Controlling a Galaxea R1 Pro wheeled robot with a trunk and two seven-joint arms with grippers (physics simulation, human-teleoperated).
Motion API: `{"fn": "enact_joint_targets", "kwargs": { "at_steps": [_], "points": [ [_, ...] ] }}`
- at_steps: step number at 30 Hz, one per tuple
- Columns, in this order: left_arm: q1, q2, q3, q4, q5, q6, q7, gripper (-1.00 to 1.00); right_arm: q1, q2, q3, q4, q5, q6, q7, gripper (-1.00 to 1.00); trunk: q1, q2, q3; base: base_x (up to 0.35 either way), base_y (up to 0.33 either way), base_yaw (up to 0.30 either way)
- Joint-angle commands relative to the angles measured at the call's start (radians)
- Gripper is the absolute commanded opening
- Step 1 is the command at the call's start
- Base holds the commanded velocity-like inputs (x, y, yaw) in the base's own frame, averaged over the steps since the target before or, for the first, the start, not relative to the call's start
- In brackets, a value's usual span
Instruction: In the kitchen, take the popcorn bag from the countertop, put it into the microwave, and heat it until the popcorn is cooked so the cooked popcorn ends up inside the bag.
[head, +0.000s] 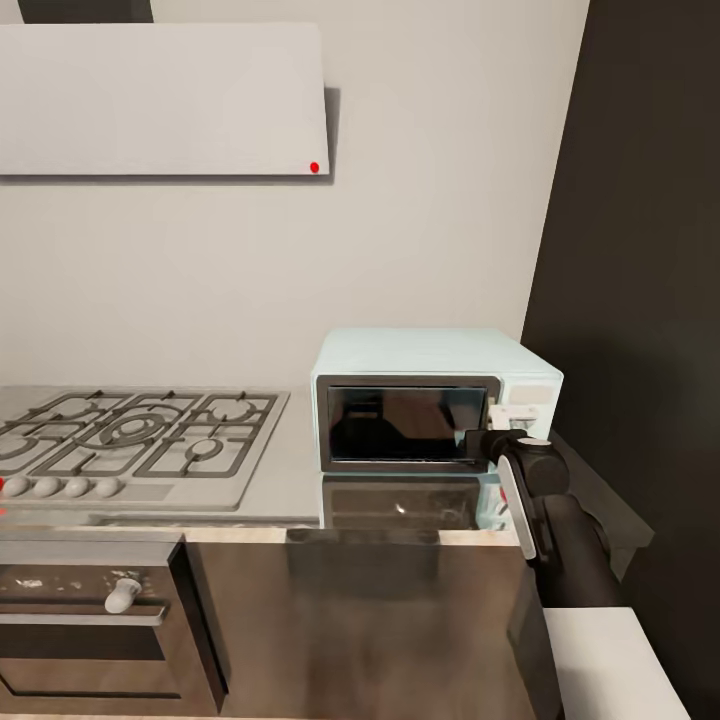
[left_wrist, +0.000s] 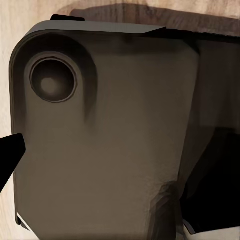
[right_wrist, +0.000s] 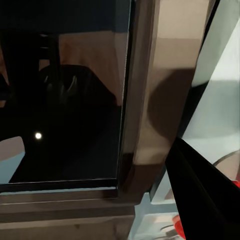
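I see one boxy mint-blue microwave (head: 436, 398), door shut, on the grey metallic counter (head: 290, 480); my right gripper (head: 480, 444) at its door edge, jaws' state unclear.

A grey gas hob (head: 135, 440) with black grates and front knobs sat below a pale range hood (head: 160, 100), an oven (head: 90, 630) beneath, dark tall panel (head: 640, 250) at right.

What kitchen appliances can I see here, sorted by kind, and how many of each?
Microwave: 1
Gas hob: 1
Oven: 1
Extractor hood: 1
Total: 4 appliances, with the microwave and hob on the countertop and the right gripper at the microwave door's edge.
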Motion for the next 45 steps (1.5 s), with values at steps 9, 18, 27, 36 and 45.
{"fn": "enact_joint_targets", "kwargs": {
  "at_steps": [9, 18, 27, 36, 45],
  "points": [
    [0.0, 0.0, 0.0, -0.001, 0.01, -0.001, -0.001, 1.0, -0.001, -0.006, -0.001, 0.026, 0.032, -0.042, 0.0, -1.0, 0.0, 0.0, -0.001, -0.003, 0.0, 0.0],
    [0.0, 0.0, 0.0, -0.001, 0.01, -0.001, -0.001, 1.0, -0.001, -0.017, -0.001, 0.027, 0.03, -0.043, 0.0, -1.0, 0.0, 0.0, -0.001, -0.093, 0.0, 0.0],
    [0.0, 0.0, 0.001, -0.001, 0.01, -0.001, 0.0, 1.0, -0.001, -0.017, -0.001, 0.027, 0.029, -0.043, 0.0, -1.0, 0.0, 0.0, -0.001, -0.138, 0.0, 0.0],
    [0.0, 0.0, 0.0, -0.001, 0.009, -0.001, 0.0, 1.0, -0.001, -0.017, -0.001, 0.027, 0.032, -0.043, 0.0, -1.0, 0.0, 0.0, -0.001, -0.322, 0.0, 0.0],
    [0.0, 0.0, 0.0, -0.001, 0.009, -0.001, -0.001, 1.0, -0.001, -0.017, 0.0, 0.027, 0.033, -0.043, 0.0, -1.0, 0.0, 0.0, -0.001, -0.217, 0.0, 0.0]
  ]
}}
